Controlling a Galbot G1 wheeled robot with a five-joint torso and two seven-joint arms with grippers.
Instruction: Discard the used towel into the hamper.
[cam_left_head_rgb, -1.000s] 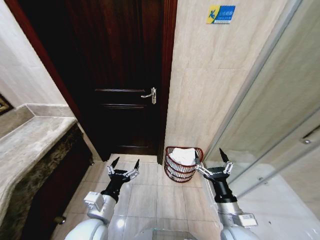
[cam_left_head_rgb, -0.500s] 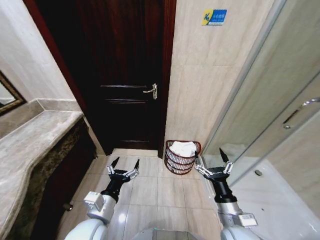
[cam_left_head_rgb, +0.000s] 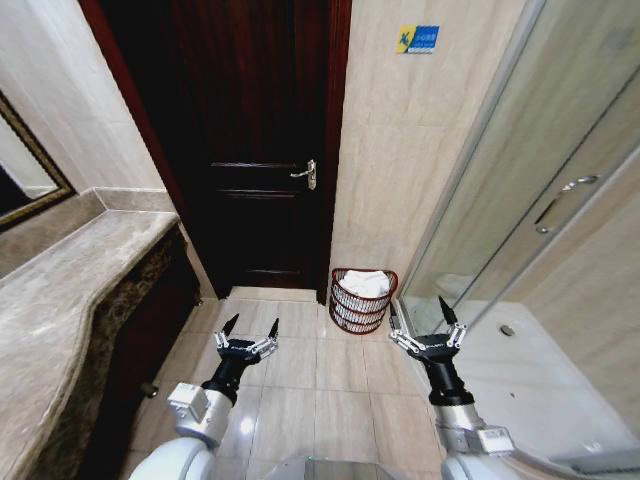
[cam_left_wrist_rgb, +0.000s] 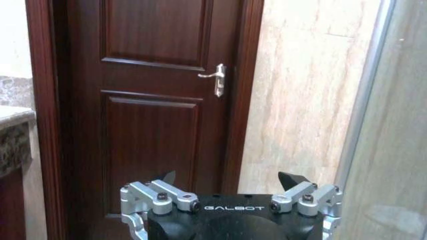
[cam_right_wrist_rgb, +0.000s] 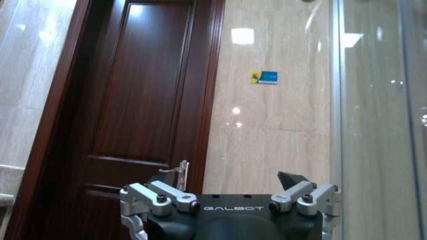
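Note:
The reddish-brown wire hamper (cam_left_head_rgb: 362, 302) stands on the floor against the tiled wall, just right of the dark door. A white towel (cam_left_head_rgb: 368, 283) lies inside it, bulging above the rim. My left gripper (cam_left_head_rgb: 250, 328) hovers open over the floor tiles, nearer than the hamper and to its left, with nothing between its fingers. My right gripper (cam_left_head_rgb: 418, 315) is open too, empty, just right of the hamper and nearer. Each wrist view shows its own gripper, the left gripper (cam_left_wrist_rgb: 229, 181) and the right gripper (cam_right_wrist_rgb: 223, 178), with fingertips spread apart against the door and wall.
A dark wooden door (cam_left_head_rgb: 250, 150) with a metal handle (cam_left_head_rgb: 307, 174) is shut ahead. A stone counter (cam_left_head_rgb: 70, 300) runs along the left, with a framed mirror (cam_left_head_rgb: 25, 165) above it. A glass shower enclosure (cam_left_head_rgb: 540, 210) fills the right. Bare floor tiles lie between.
The whole head view has shifted: the hamper looks smaller and farther off, and more counter, mirror and shower show. Both grippers keep the same open pose.

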